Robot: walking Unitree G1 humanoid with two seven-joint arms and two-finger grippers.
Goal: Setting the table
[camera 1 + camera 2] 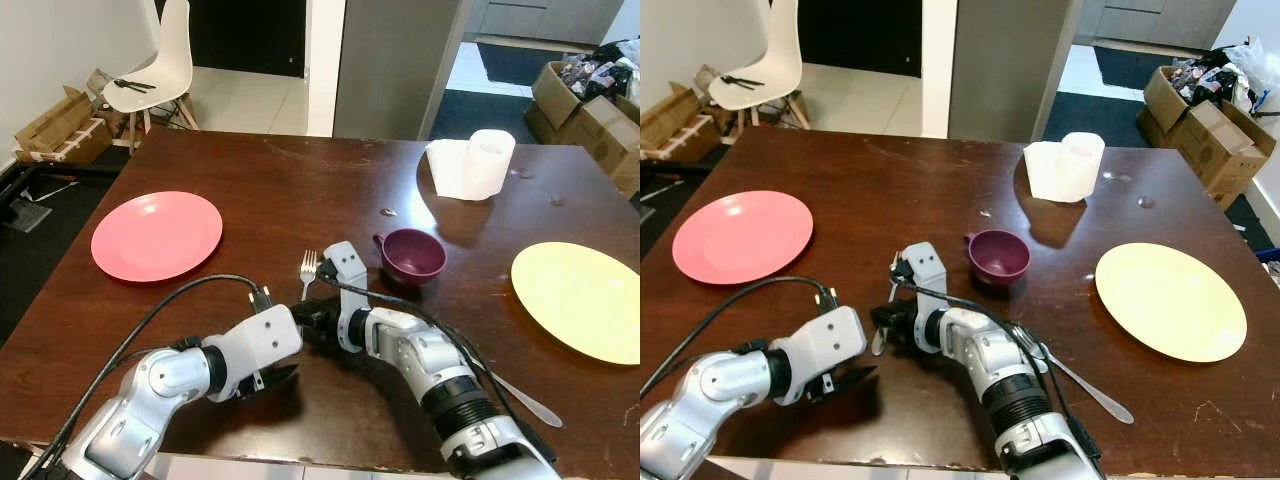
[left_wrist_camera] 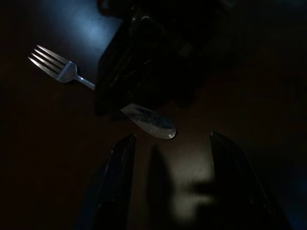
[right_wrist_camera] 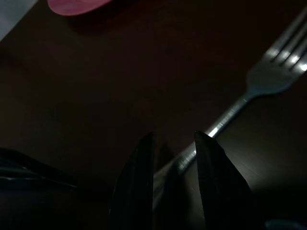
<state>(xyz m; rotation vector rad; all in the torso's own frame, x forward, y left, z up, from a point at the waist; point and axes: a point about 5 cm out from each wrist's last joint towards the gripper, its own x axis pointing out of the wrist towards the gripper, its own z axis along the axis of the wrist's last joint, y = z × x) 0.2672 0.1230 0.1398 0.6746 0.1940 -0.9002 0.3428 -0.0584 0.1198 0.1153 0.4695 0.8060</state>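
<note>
Our right pincer point(image 3: 173, 165) sits low on the dark brown wooden worktop point(image 1: 300, 180), its two black fingers drawn close on either side of the handle of the silver metal fork point(image 3: 268, 72); we judge it not clenched on the handle. The fork lies near the middle of the worktop, tines toward twelve o'clock, just at nine o'clock of the small maroon cup point(image 1: 412, 256). Our left pincer point(image 2: 168, 187) hovers released just short of the fork's handle end, fingers well apart and grasping nothing.

Further out, the round pink plate point(image 1: 157, 235) lies at ten o'clock, the round yellow plate point(image 1: 585, 298) at three o'clock, and a white paper roll point(image 1: 485, 165) with a folded napkin at one o'clock. A second silver fork point(image 1: 1085, 385) lies beside our right forearm.

The risks we see: the thin handle may slip or pivot between the fingers if the grip is off centre, the two pincers are crowded enough to collide, and a wide swing of the right arm could knock the cup or sweep the second fork.
</note>
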